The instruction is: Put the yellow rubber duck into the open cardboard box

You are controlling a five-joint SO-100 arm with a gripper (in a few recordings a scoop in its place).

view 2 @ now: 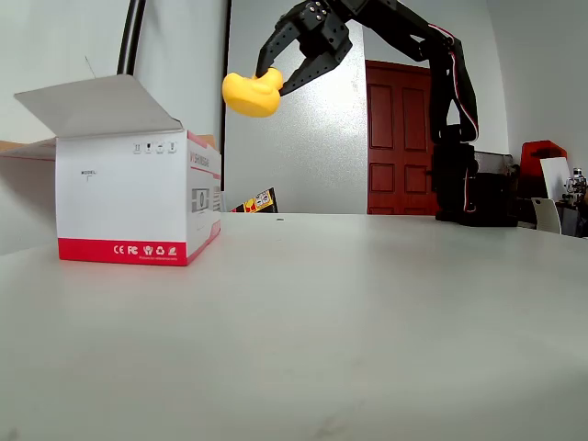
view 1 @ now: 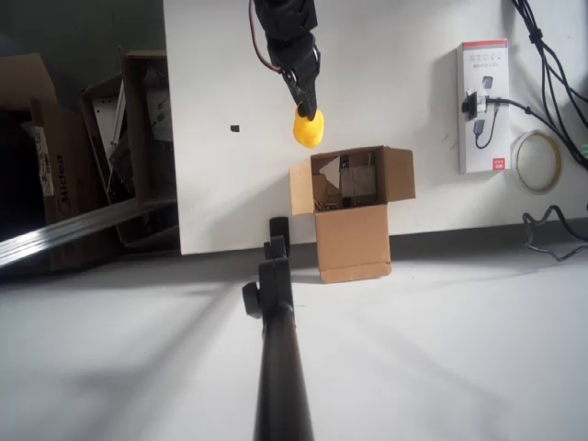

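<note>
Yellow rubber duck (view 1: 308, 129) is up in the fingers (view 1: 310, 112) right now. In the overhead view the black arm comes in from the top edge and its tips are pinched onto the top of the duck, which sits just beyond the far-left corner of the open cardboard box (view 1: 352, 216) and not over the opening yet. Flaps are splayed out and the box sits at the near edge of the white counter (view 1: 395, 101). Off to the right there's a white and red retail box (view 1: 483, 106) and a roll of tape (view 1: 537, 161), well out of the way.

In the fixed view the duck (view 2: 252, 94) hangs well above the counter (view 2: 367, 303), with the fingers (view 2: 273, 75) closed on only one end of it. That white and red box (view 2: 138, 197) is on the left.

My guess is the duck's light and squishy, so it can twist or slip in a hold this shallow. I'd rather grab across the fat body.
</note>
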